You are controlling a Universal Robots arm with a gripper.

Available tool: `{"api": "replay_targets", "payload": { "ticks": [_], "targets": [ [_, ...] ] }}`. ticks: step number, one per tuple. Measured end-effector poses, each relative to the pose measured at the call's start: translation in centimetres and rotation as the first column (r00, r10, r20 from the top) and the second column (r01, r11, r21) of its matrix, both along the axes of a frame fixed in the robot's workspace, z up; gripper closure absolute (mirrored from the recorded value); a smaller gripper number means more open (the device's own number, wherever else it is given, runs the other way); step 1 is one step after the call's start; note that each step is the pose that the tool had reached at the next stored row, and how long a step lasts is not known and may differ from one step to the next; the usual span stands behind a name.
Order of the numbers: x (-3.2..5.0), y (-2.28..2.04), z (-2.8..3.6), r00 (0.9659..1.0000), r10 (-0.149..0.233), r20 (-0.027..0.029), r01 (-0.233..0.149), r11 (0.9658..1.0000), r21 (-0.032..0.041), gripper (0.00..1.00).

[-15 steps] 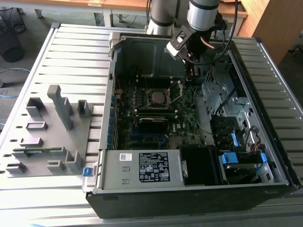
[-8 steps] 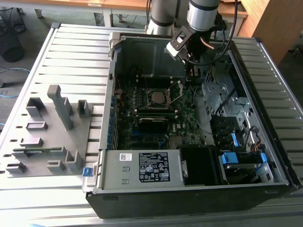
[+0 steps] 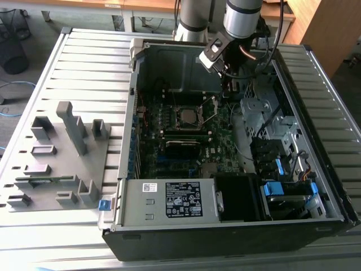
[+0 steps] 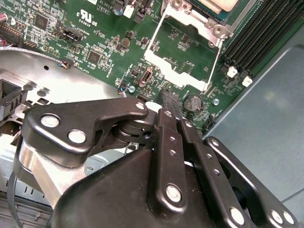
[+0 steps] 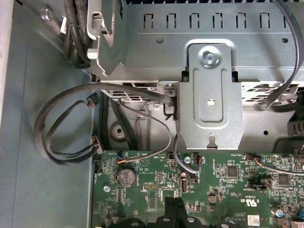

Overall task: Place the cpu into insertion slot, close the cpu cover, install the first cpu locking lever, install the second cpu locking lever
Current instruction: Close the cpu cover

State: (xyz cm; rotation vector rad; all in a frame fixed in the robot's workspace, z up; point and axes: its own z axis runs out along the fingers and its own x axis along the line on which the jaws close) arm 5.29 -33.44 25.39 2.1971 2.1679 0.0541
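The cpu [image 3: 188, 117], a silver-grey square, lies in the insertion slot [image 3: 178, 118] at the middle of the green motherboard [image 3: 217, 138]. The cpu cover [image 3: 210, 107] stands swung open on the side of the slot toward the exterior view's right. In the second wrist view the cpu cover [image 4: 179, 71] shows green board through its window, with a thin silver rod [image 4: 153, 40] along each side, and a corner of the cpu [image 4: 217, 4] is at the frame's edge. My gripper [image 3: 225, 84] hovers just beyond the open cover. Its black fingertips [image 4: 169, 99] are pressed together with nothing between them, as the first wrist view also shows for my gripper [image 5: 175, 209].
The motherboard sits inside an open computer case [image 3: 225, 231]. A grey metal drive bracket [image 5: 209, 95] and looped black cables [image 5: 66, 128] lie close to the gripper. Memory slots [image 4: 261, 33] run beside the socket. A grey fixture rack [image 3: 62, 152] stands at the exterior view's left.
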Motion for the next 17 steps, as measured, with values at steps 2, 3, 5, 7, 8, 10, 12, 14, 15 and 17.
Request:
{"api": "replay_targets", "payload": {
  "ticks": [2, 3, 5, 7, 8, 10, 12, 14, 15, 17],
  "targets": [
    [0.0, 0.0, -0.31, 1.0, 0.0, 0.0, 0.0, 1.0, 0.0002, 0.9],
    [0.0, 0.0, -0.5, 1.0, 0.0, 0.0, 0.0, 1.0, 0.0001, 0.9],
    [0.0, 0.0, -0.86, 1.0, 0.0, -0.0001, 0.0, 1.0, 0.0, 0.9],
    [0.0, 0.0, -1.22, 1.0, 0.0, 0.0, 0.0, 1.0, 0.0001, 0.9],
    [0.0, 0.0, -1.36, 1.0, 0.0, 0.0, 0.0, 1.0, 0.0001, 0.9],
    [0.0, 0.0, -1.5, 1.0, 0.0, 0.0, 0.0, 1.0, 0.0, 0.9],
    [0.0, 0.0, -1.5, 1.0, 0.0, -0.0001, 0.0, 1.0, -0.0002, 0.9],
    [0.0, 0.0, -1.51, 1.0, 0.0, -0.0001, 0.0, 1.0, 0.0, 0.9],
    [0.01, 0.0, -1.53, 1.0, 0.0, -0.0033, 0.0, 1.0, 0.0007, 0.9],
    [0.04, 0.0, -1.57, 0.9994, 0.0, -0.036, 0.0, 1.0, 0.0069, 0.9]
  ]
}}
